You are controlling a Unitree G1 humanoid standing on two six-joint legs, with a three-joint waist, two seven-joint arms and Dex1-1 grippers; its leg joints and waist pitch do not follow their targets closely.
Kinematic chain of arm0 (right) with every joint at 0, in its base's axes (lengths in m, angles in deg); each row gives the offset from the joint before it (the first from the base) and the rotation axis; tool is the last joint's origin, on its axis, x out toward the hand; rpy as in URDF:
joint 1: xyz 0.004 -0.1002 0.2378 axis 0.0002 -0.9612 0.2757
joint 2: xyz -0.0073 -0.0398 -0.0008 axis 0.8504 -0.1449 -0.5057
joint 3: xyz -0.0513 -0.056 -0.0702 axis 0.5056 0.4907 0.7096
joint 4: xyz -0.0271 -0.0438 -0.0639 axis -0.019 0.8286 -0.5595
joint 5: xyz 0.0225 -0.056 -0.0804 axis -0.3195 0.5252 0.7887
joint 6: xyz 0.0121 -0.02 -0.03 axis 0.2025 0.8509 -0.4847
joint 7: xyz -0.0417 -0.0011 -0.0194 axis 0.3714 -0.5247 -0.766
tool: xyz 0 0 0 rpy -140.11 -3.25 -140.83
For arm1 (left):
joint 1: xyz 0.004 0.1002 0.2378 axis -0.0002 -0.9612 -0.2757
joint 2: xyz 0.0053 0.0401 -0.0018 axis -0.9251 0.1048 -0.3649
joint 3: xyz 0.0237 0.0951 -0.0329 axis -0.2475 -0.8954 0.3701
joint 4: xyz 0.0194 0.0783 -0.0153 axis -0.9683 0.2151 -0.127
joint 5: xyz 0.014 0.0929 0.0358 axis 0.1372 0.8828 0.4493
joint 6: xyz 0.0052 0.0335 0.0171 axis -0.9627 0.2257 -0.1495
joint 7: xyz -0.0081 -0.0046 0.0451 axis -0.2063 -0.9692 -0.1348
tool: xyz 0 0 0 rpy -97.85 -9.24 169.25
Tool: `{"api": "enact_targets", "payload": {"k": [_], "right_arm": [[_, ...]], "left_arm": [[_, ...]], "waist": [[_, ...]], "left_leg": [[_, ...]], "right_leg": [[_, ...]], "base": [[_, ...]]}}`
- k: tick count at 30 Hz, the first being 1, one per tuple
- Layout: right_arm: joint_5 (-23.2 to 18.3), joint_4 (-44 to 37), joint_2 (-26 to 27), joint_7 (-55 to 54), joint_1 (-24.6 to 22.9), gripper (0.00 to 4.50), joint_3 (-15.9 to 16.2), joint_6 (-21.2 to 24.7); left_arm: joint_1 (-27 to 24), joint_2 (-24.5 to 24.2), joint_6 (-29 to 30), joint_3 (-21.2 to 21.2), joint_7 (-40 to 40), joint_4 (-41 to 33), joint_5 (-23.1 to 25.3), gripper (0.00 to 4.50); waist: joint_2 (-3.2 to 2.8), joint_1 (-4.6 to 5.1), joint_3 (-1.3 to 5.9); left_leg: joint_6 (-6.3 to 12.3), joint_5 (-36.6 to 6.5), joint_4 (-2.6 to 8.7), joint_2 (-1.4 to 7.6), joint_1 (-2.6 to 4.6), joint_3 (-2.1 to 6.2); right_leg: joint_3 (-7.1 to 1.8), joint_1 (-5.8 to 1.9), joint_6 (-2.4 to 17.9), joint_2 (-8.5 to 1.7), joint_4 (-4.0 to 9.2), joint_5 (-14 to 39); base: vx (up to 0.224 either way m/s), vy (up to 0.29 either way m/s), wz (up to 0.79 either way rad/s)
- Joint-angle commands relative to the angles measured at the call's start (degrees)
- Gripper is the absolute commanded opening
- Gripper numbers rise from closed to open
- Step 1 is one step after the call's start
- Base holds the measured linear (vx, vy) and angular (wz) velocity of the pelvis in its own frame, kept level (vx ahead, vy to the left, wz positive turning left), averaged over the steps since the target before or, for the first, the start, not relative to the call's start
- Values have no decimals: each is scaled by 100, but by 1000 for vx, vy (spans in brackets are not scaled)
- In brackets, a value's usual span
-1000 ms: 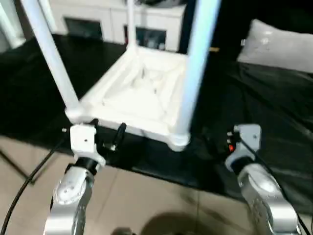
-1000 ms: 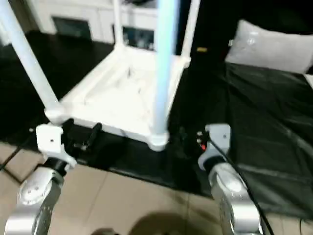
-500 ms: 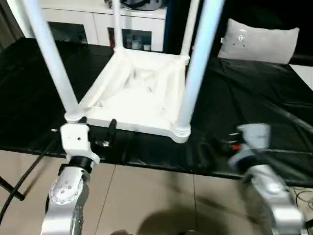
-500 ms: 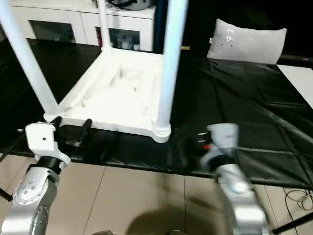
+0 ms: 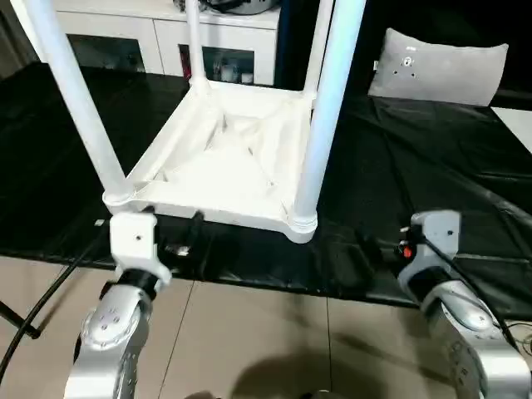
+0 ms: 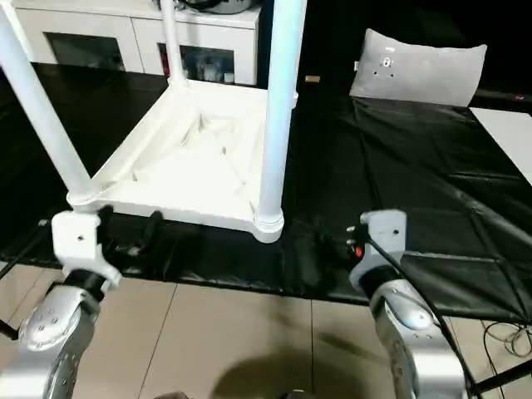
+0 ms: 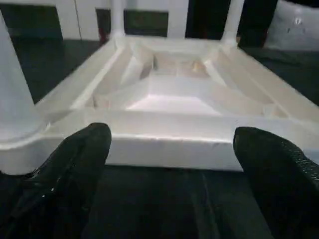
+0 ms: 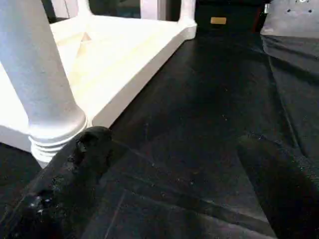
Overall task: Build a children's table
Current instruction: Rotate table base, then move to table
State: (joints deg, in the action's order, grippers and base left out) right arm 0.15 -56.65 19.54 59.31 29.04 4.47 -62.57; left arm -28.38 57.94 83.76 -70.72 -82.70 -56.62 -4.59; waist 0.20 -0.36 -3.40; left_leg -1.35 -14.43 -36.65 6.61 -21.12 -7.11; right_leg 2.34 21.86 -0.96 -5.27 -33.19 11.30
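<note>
The children's table (image 5: 229, 158) lies upside down on a black sheet, ribbed underside up. White legs stand upright in its corner sockets; the near left leg (image 5: 79, 108) and near right leg (image 5: 324, 108) rise past the picture's top. My left gripper (image 5: 173, 229) is open just in front of the table's near edge by the near left corner, with its black fingers (image 7: 75, 164) spread wide before the rim and touching nothing. To the right of the near right corner socket (image 8: 55, 124), my right gripper (image 8: 172, 147) hangs open and empty over the sheet.
The black sheet (image 5: 399, 166) covers the low platform, and its front edge meets the tiled floor (image 5: 266, 332). A grey pillow (image 5: 436, 66) lies at the back right. A white cabinet (image 5: 158, 37) stands behind. A black cable (image 5: 41, 307) trails from my left arm.
The camera has tilted, so the whole scene sits differently. My right arm, blurred half a second ago, is now moving slowly. Both grippers stay open and the table has not moved.
</note>
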Motion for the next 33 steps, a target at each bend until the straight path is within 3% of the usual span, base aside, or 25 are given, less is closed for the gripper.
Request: {"api": "enact_targets", "payload": {"k": [1,6,10,12,15,16,19,20,23,25,26,27,28,29,31,33], "right_arm": [[72,-35,-25,57,46,450,83,-146],[115,40,193,-299,87,450,20,-91],[171,89,176,-251,205,450,105,-41],[171,76,162,-212,167,450,122,-86],[132,56,139,-174,127,450,107,-140],[134,82,125,-193,166,450,92,-127],[157,101,112,-201,188,450,95,-135],[161,96,116,-200,182,450,96,-138],[188,102,118,-180,220,450,103,-127],[320,186,61,-101,302,450,254,-179],[348,188,47,-93,298,450,286,-191],[369,186,37,-90,291,450,307,-199],[346,164,54,-82,275,450,318,-196],[334,149,63,-87,285,450,316,-178],[319,158,66,-85,332,450,309,-153],[321,202,51,-59,387,450,314,-158]], "left_arm": [[52,-72,113,-89,-86,-135,9,439],[27,-77,190,-43,-84,-205,-73,439],[122,-146,213,-63,-99,-175,-27,439],[105,-172,204,-74,-100,-169,2,439],[123,-179,240,-44,-87,-173,-15,439],[184,-184,269,-32,-86,-150,-29,439],[219,-194,273,-37,-104,-109,-32,439],[217,-195,268,-39,-104,-99,-33,439],[257,-183,276,-52,-100,-87,-56,439],[326,-168,311,-88,-112,-63,-74,439],[317,-166,315,-86,-123,-68,-89,439],[305,-164,315,-82,-132,-75,-104,439],[274,-153,303,-46,-115,-63,-121,439],[274,-146,301,-23,-99,-59,-129,439],[305,-137,311,4,-76,-47,-141,439],[343,-138,324,8,-70,-29,-143,439]], "waist": [[3,-35,231],[2,-45,273],[-2,-70,304],[8,-94,306],[0,-133,306],[-19,-145,249],[-5,-155,220],[-9,-155,245],[-2,-158,237],[-9,-128,177],[-10,-116,172],[-6,-99,143],[20,-74,189],[28,-59,159],[49,-76,129],[48,-94,163]], "left_leg": [[-114,-1918,736,527,-26,211],[2,-1418,697,525,-22,176],[318,-268,619,501,-33,140],[495,-15,597,499,-15,107],[557,-127,611,528,2,101],[521,-307,644,541,1,100],[326,-884,689,548,17,95],[232,-1023,695,553,31,98],[84,-1196,715,547,29,101],[-94,-2293,769,530,129,121],[-114,-2531,774,516,176,121],[-110,-2769,793,505,194,121],[-56,-3054,785,481,275,105],[29,-3178,778,459,341,82],[178,-2909,805,425,324,35],[266,-2662,809,414,333,1]], "right_leg": [[-243,-134,777,-353,371,1766],[-241,-147,997,-342,322,1181],[-220,-221,1260,-322,204,-129],[-206,-238,1375,-322,194,-297],[-207,-244,1409,-333,209,-35],[-210,-214,1394,-322,235,188],[-222,-198,1274,-314,287,805],[-221,-202,1217,-318,295,1003],[-222,-195,1083,-312,308,1169],[-186,-174,868,-303,389,2333],[-170,-173,841,-293,419,2576],[-149,-167,787,-270,451,2851],[-107,-194,706,-240,512,3330],[-83,-180,710,-223,579,3604],[-110,-279,743,-236,614,3644],[-131,-343,812,-238,608,3549]], "base": [[0,0,0],[58,-13,1],[63,-18,1],[27,-10,-1],[0,0,0],[0,0,0],[0,0,0],[0,0,0],[0,0,0],[0,0,0],[0,0,0],[0,0,0],[0,0,0],[0,0,0],[25,-6,-2],[58,-11,-1]]}}
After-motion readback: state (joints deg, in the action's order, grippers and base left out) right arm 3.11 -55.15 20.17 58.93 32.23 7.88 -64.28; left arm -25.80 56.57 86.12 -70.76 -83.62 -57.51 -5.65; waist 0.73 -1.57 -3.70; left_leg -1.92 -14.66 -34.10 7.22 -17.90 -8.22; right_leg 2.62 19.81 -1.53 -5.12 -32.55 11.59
